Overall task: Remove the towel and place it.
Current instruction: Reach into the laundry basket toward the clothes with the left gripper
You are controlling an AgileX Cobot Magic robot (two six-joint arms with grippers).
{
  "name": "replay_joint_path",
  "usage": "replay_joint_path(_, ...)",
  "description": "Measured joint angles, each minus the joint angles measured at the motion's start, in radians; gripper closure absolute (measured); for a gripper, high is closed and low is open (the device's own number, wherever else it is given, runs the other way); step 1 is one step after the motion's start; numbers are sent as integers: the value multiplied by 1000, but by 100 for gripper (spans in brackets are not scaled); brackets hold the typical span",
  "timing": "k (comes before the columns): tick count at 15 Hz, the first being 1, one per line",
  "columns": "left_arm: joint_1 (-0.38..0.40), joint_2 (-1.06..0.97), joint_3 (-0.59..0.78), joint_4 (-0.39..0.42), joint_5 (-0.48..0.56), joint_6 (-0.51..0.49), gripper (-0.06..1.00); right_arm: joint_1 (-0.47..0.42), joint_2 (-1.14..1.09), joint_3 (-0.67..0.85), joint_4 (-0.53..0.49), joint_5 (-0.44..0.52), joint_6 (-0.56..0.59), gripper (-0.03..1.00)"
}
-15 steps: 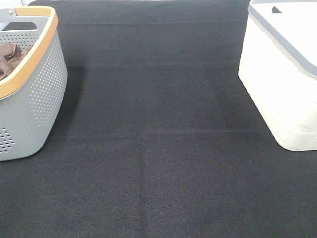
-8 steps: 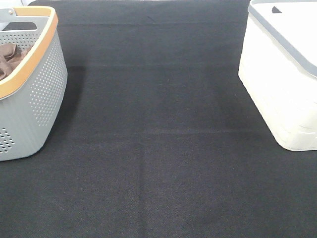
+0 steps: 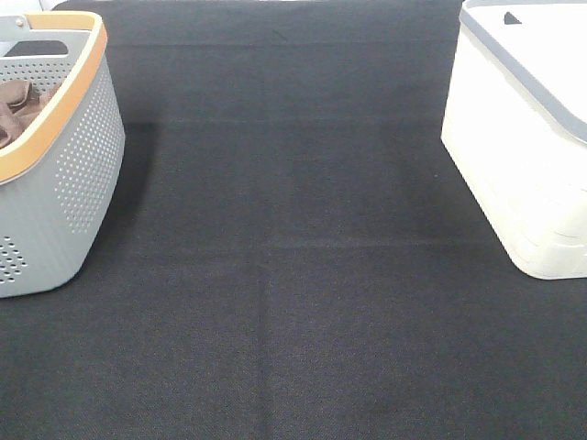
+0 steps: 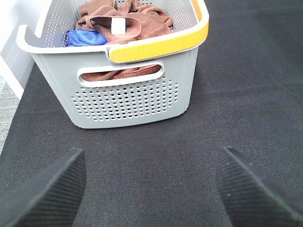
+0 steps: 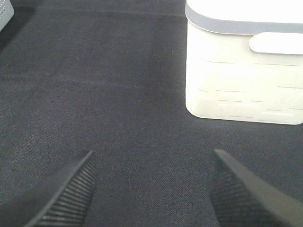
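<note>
The reddish-brown towel [image 4: 128,21] lies crumpled in the grey perforated basket [image 4: 132,99], its white tag facing up; a corner of it shows in the exterior view [image 3: 20,101]. My left gripper [image 4: 151,189] hangs open over the black mat, short of the basket, with nothing between its fingers [image 4: 52,189]. My right gripper [image 5: 151,189] is open too, above the mat near the white basket [image 5: 246,80], and holds nothing. Neither arm appears in the exterior view.
A blue cloth [image 4: 85,39] lies under the towel in the grey basket [image 3: 64,156], which has an orange-yellow rim and stands at the left. The white basket [image 3: 523,147] with a grey rim stands at the right. Black mat [image 3: 293,275] covers the table between them.
</note>
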Motion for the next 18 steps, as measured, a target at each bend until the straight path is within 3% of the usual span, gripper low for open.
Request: replay_joint_path(18, 0, 0, 0, 0, 0, 0, 21, 0, 0, 0, 0, 0, 0, 32)
